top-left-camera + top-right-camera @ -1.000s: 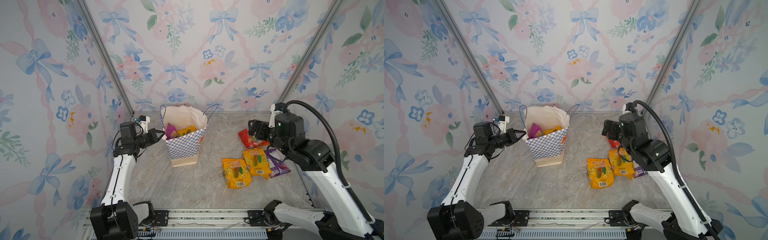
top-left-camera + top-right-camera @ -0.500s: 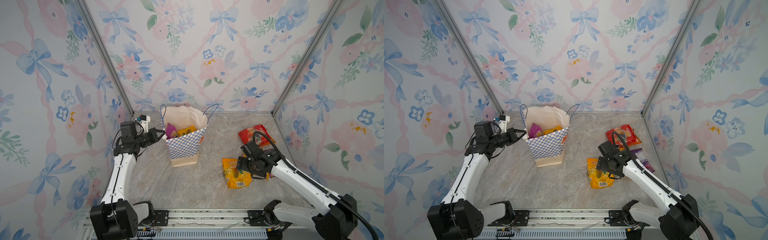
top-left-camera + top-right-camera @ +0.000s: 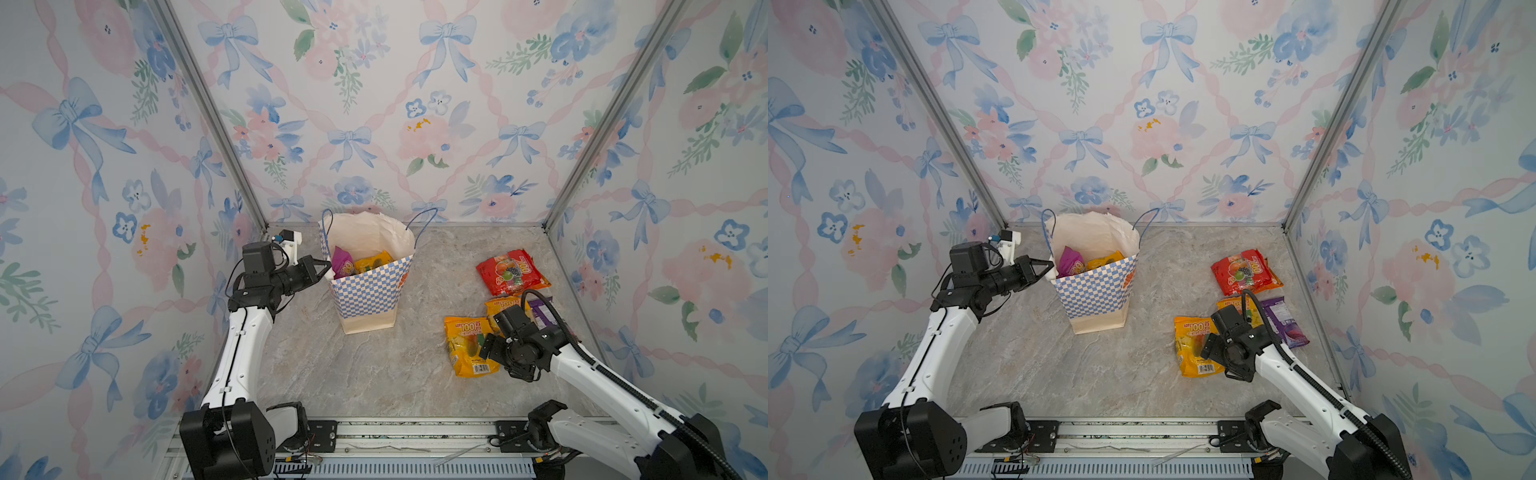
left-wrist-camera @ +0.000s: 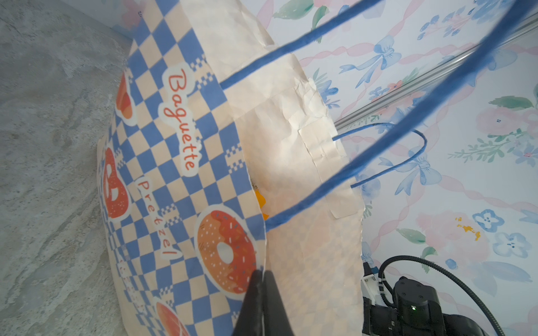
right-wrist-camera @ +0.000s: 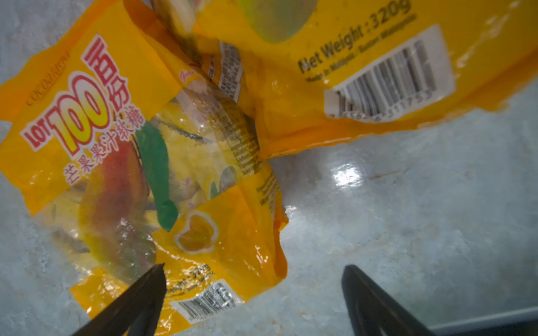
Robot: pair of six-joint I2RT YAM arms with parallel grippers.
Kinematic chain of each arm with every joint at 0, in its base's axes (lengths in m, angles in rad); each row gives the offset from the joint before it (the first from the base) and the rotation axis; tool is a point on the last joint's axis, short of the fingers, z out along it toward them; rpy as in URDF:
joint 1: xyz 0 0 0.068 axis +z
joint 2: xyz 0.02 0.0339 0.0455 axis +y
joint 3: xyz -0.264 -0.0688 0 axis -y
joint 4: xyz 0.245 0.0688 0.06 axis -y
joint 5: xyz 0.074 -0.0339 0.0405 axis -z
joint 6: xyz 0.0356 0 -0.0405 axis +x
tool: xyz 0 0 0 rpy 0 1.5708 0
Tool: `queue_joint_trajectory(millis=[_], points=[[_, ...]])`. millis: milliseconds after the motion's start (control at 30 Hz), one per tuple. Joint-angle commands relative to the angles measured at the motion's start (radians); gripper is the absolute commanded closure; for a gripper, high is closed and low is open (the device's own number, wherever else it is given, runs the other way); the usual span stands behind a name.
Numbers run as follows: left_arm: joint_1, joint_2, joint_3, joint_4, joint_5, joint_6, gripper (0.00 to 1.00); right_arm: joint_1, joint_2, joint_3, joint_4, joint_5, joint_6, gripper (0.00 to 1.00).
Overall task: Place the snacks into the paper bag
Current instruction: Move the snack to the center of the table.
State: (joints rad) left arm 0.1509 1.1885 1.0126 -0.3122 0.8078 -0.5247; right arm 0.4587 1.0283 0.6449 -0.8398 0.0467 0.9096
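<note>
While the left gripper [image 3: 325,269] is clamped shut on the side rim of the bag [image 3: 370,291], the bag stands upright toward the back of the table [image 3: 353,382], with a purple pack [image 3: 342,262] and an orange pack [image 3: 375,261] poking up inside. Right gripper [image 5: 254,265] hangs wide open low over a yellow pack [image 3: 467,345], one finger [image 5: 145,291] above its barcode corner, the other above bare table, nothing held. A second yellow pack [image 3: 496,304], a purple packet [image 3: 545,314] and, farther back, a red pack [image 3: 512,270] lie on the table outside the bag.
</note>
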Motion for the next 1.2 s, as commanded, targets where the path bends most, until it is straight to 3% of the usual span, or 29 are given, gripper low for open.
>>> queue_joint_trajectory(millis=[0,100,167,400,600,700,933,1167], points=[[-0.007,0.000,0.018,0.004,0.008,0.008,1.00,-0.012,0.033,-0.022,0.100,-0.073,-0.008,0.04],[-0.007,-0.004,0.013,0.004,0.010,0.009,1.00,-0.012,0.090,-0.033,0.186,-0.123,-0.029,0.00],[-0.007,-0.003,0.014,0.004,0.009,0.009,1.00,-0.009,0.142,-0.027,0.232,-0.147,-0.046,0.05],[-0.007,0.002,0.022,0.004,0.011,0.006,1.00,0.089,0.323,0.078,0.259,-0.075,-0.077,0.10],[-0.007,0.000,0.020,0.005,0.009,0.006,1.00,0.120,0.446,0.127,0.395,-0.136,-0.080,0.36],[-0.007,-0.001,0.021,0.004,0.012,0.005,1.00,0.130,0.497,0.164,0.423,-0.159,-0.100,0.41],[-0.007,-0.004,0.022,0.004,0.011,0.008,1.00,0.133,0.535,0.293,0.276,-0.115,-0.215,0.20],[-0.007,-0.009,0.016,0.005,0.010,0.012,1.00,0.057,0.520,0.319,0.246,-0.118,-0.278,0.18]])
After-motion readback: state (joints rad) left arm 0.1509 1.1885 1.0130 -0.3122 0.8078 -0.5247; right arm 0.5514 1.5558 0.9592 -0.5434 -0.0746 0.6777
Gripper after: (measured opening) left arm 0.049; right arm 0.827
